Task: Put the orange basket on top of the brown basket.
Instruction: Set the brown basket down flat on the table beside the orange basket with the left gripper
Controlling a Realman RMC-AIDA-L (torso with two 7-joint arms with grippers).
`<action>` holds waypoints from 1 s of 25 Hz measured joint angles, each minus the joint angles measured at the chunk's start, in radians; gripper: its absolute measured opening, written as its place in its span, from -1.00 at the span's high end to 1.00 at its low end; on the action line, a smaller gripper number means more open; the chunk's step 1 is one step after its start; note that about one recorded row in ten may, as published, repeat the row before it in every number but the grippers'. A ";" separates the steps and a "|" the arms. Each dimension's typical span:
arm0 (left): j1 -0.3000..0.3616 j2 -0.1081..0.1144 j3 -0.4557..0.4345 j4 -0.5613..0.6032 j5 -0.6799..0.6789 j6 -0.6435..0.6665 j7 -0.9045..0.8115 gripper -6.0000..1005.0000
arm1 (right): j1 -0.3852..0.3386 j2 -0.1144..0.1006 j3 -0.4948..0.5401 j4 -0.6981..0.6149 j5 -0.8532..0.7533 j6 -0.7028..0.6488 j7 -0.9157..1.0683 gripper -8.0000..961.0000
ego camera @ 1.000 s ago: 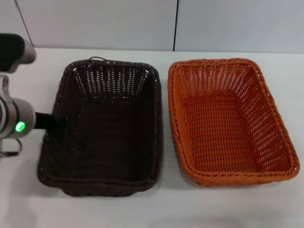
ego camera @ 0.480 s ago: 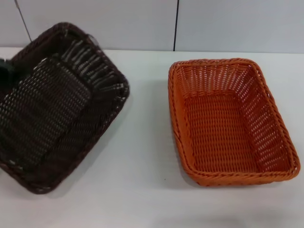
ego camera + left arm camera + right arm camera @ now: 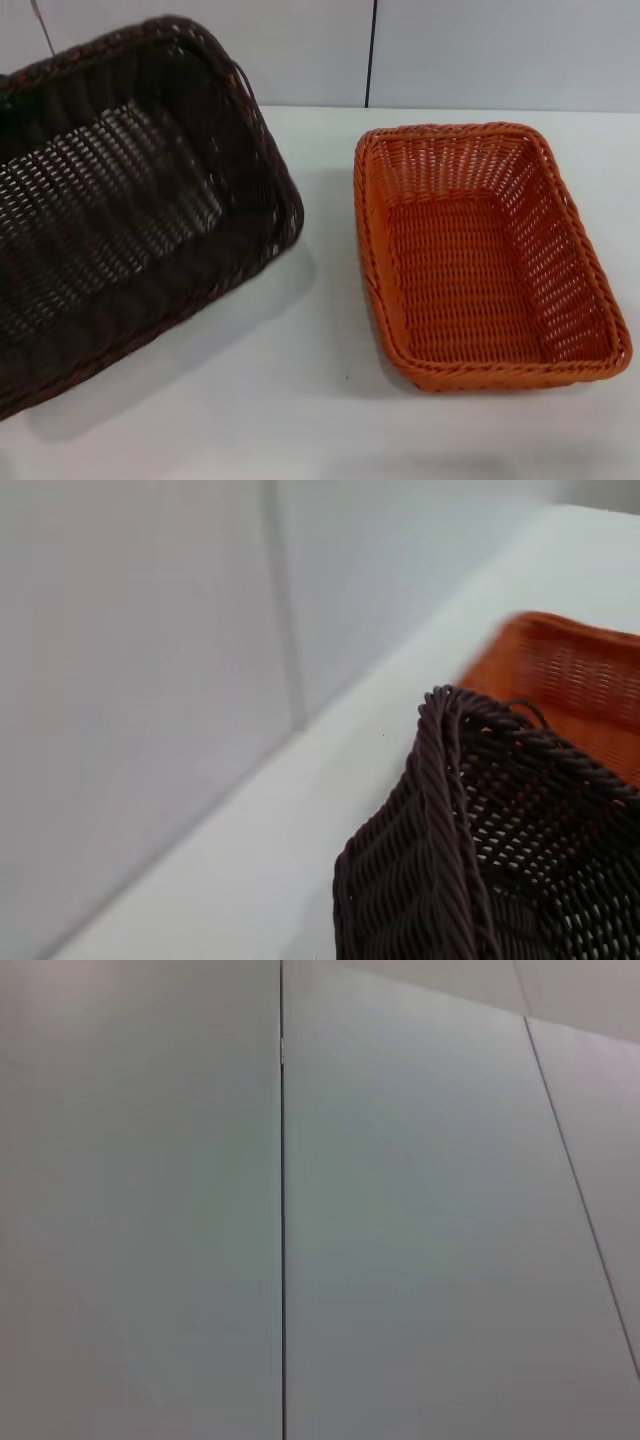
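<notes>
**A:** Where was the orange basket (image 3: 487, 257)?

**B:** Flat on the white table (image 3: 300, 400), right half of the head view, opening up, long side running away from the robot. Nothing in it, nothing touching it.

**A:** And the brown basket (image 3: 130, 210)?

**B:** Left side of the head view, lifted and tilted. Opening faced the camera, so the inside floor and walls showed. Its far rim sat above the table's back edge against the wall (image 3: 500, 50); its near edge ran out of the picture at lower left. It cast a shadow on the table beneath. Well apart from the orange one, bare table between them.

**A:** Left tool?

**B:** Not visible in any view. The left wrist view showed only a braided corner of the brown basket (image 3: 450, 860) close up, with part of the orange basket (image 3: 570, 680) beyond it and the wall behind. The tool was clenched on the brown basket, but couldn't tell where on the basket it gripped.

**A:** Right tool?

**B:** Also out of sight. The right wrist view showed only grey wall panels (image 3: 400, 1210) with seams. Nothing of the right arm in the head view.
</notes>
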 joint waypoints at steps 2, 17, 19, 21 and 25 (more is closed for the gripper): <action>-0.015 0.015 0.000 0.022 -0.003 -0.032 0.014 0.59 | -0.002 0.000 0.000 0.000 0.000 -0.002 -0.002 -0.53; -0.278 0.040 0.204 0.296 0.198 -0.120 0.226 0.59 | -0.129 0.002 -0.016 0.053 0.073 -0.019 -0.001 -0.53; -0.310 0.019 0.206 0.328 0.231 -0.117 0.271 0.59 | -0.143 0.003 -0.024 0.063 0.073 -0.025 -0.006 -0.53; -0.340 -0.001 0.206 0.353 0.257 -0.108 0.312 0.59 | -0.151 0.003 -0.031 0.068 0.075 -0.030 -0.008 -0.53; -0.379 -0.030 0.207 0.394 0.283 -0.064 0.355 0.59 | -0.161 0.003 -0.046 0.081 0.076 -0.044 -0.009 -0.53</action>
